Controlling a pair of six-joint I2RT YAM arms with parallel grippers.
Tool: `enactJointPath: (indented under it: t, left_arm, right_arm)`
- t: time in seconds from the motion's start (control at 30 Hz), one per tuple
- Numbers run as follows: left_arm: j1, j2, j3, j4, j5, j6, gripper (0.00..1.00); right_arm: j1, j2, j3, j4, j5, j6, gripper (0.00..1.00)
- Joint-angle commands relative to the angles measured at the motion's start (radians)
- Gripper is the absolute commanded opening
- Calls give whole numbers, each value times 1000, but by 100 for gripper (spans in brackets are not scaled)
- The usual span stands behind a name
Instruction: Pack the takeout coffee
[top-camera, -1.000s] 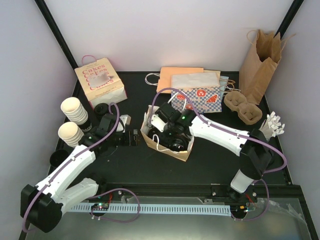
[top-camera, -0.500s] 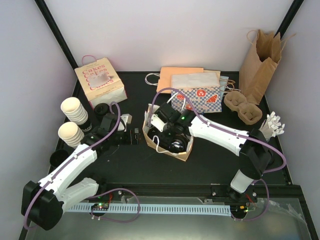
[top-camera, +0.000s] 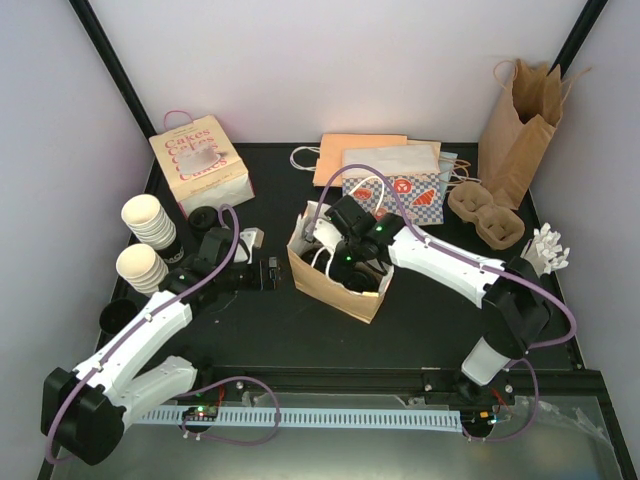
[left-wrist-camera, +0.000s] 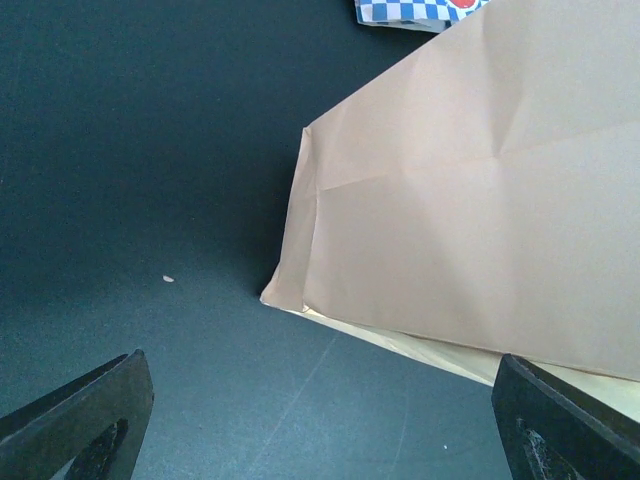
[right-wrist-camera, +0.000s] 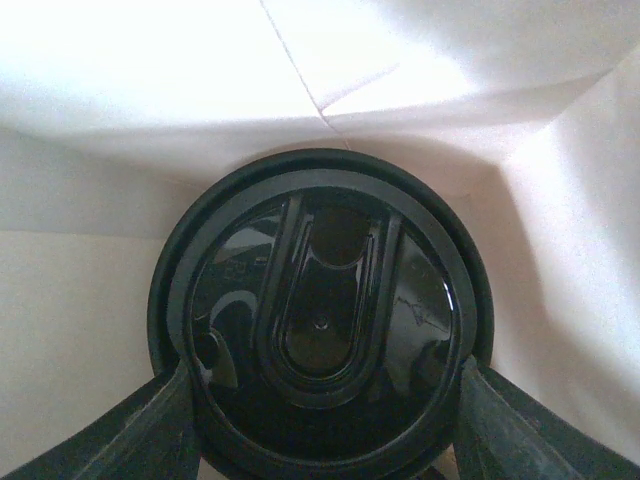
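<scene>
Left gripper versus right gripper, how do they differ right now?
The left gripper is wide open and empty; the right gripper is closed on the lidded takeout coffee. The left gripper is outside the kraft bag, over the table; the right gripper is inside it. Both are at the same bag.

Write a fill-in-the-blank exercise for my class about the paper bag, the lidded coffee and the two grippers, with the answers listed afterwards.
1. The right gripper is ____ the open brown paper bag, not beside it.
2. Between its fingers sits the takeout coffee, whose round plastic lid is coloured ____.
3. The left gripper faces the bag's outer side with its jaws ____.

Missing words: inside; black; open.
</scene>
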Motion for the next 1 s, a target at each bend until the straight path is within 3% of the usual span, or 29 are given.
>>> enactJointPath:
  t: [0.0, 0.6, 0.97]
  left_arm:
    - [-1, -12, -2, 27, 24, 13, 95]
    - [-1, -9, -11, 40, 47, 17, 95]
    - [-1, -13, -9, 37, 47, 17, 95]
  right_arm:
    - [-17, 88, -90, -166, 45, 24, 62]
    - [-6, 125, -154, -154, 314, 72, 59]
    - [-10, 66, -141, -129, 248, 75, 60]
